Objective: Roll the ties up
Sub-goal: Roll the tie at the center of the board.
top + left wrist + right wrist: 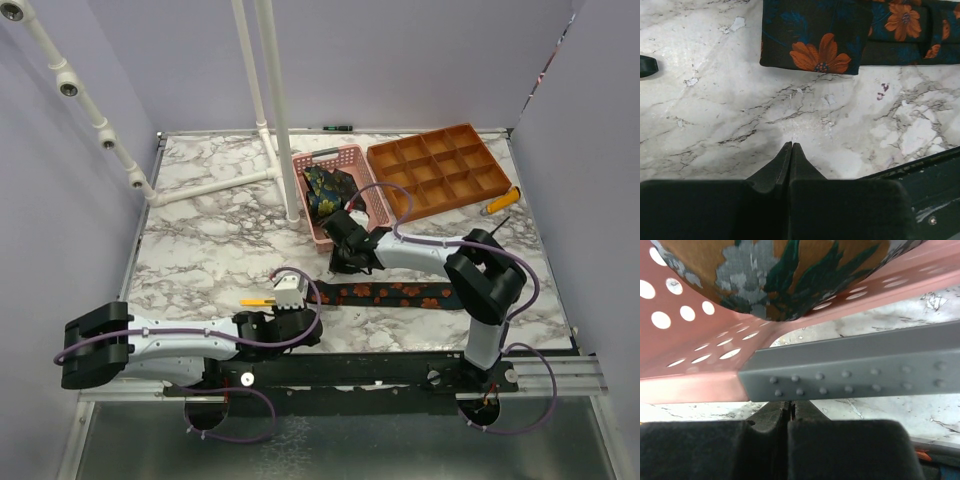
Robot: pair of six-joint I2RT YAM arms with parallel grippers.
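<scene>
Ties: your orange-flowered tie [385, 294] lies flat on the near bench [200, 250]; floral ties [328, 190] sit in the pink basket [325, 154] farther back. Left pincer [791, 147] and right pincer [790, 405] are closed tight, empty

Top cam high, near edge, whole table [200, 250]; wrist cams close: L flowered tie [815, 35], R basket [690, 355].

Two arms, pale shells, black joints.
We note that the left arm [170, 340] and right arm [425, 252] both have grey-white shells between chunky black joints. Thin purple cables [536, 285] loop along each. The matte black fingers [775, 170] taper to a wedge. The black base rail [380, 370] carries round silver screws [246, 378].
</scene>
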